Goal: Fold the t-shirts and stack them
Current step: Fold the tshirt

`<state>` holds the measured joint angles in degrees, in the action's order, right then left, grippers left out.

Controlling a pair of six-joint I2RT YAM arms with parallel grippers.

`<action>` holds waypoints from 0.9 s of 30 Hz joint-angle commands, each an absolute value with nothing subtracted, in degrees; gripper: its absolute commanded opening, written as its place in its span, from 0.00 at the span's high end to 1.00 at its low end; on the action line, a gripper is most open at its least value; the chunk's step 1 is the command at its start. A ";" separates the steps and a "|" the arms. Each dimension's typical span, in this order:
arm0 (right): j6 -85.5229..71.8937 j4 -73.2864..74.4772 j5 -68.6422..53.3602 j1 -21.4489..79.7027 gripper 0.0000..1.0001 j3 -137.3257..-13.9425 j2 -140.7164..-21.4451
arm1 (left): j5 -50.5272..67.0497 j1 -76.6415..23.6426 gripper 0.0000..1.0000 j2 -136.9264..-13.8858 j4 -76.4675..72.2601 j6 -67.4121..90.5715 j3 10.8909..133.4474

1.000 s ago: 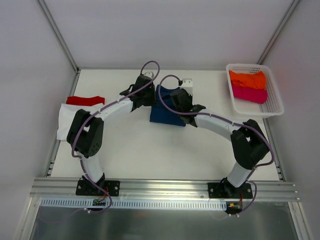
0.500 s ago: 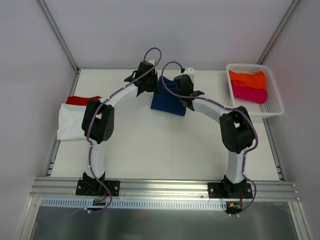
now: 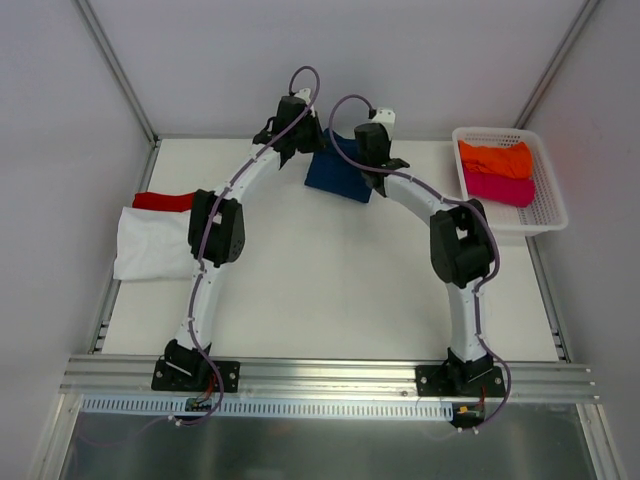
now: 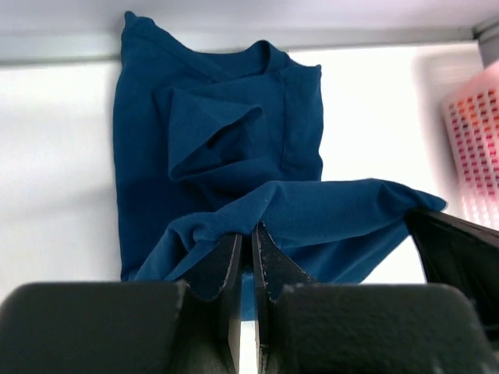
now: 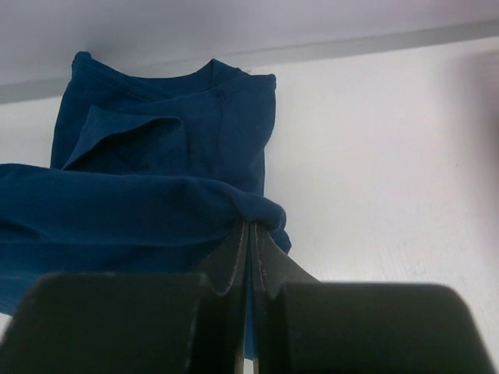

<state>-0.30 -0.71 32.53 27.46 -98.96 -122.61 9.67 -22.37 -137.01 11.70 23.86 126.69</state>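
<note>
The navy t-shirt (image 3: 336, 178) lies at the far middle of the table (image 3: 320, 290), collar toward the far edge, with its near hem lifted above the body. The left gripper (image 4: 251, 234) is clenched on the left part of that hem and the right gripper (image 5: 249, 231) on the right part, with cloth pinched between both pairs of fingers. The step looks like folding the hem up to the collar. To do it well, both arms should travel level and together so the hem is taut. They should lay it square across the shoulders and let go only once it rests flat. The white t-shirt (image 3: 150, 245) and red t-shirt (image 3: 160, 201) lie at the left edge. The orange t-shirt (image 3: 495, 158) and magenta t-shirt (image 3: 498, 187) sit in the basket (image 3: 548, 215) at far right.
</note>
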 commanded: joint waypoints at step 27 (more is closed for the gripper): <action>5.72 -4.40 17.06 21.27 0.23 -117.68 -131.40 | 10.46 -20.48 0.18 -140.54 0.53 24.96 134.47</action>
